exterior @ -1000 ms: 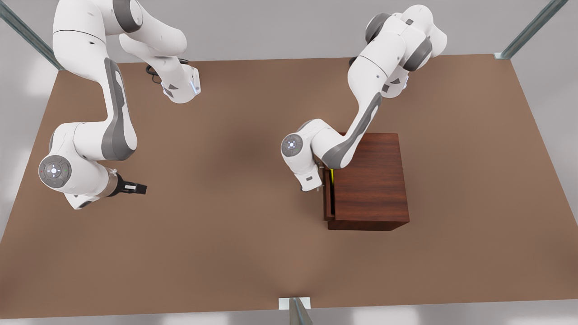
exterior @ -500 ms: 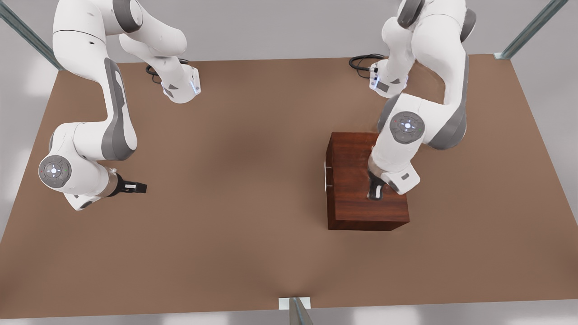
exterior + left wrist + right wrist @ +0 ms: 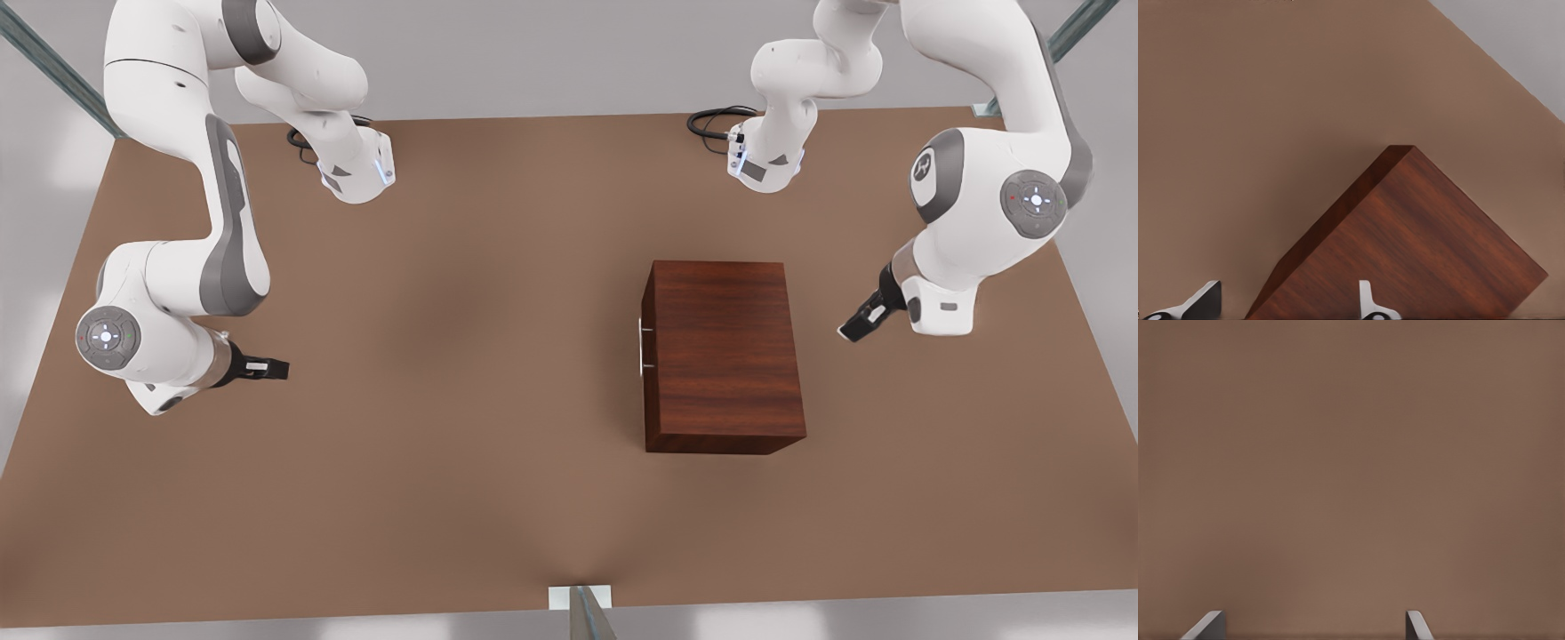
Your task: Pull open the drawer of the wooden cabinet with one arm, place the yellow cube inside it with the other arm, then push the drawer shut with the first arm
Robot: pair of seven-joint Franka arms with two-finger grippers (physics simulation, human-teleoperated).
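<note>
The left gripper [image 3: 855, 332] hangs above the brown table [image 3: 462, 462], on the front view's right, near the wooden cabinet [image 3: 725, 356] but apart from it. Its fingers [image 3: 1201, 301] stand wide apart with nothing between them, and from its wrist the cabinet lies ahead, one corner turned away from the claw. The drawer [image 3: 646, 356] sits on the cabinet face turned away from this gripper; it looks pushed fully in, its front flush and the silver handle [image 3: 641, 347] standing just off it, though from above the seam is hard to make out. The right gripper [image 3: 267, 366] waits well apart from the cabinet, on the front view's left, low over bare table. Its fingers [image 3: 1208, 625] are spread wide and empty.
</note>
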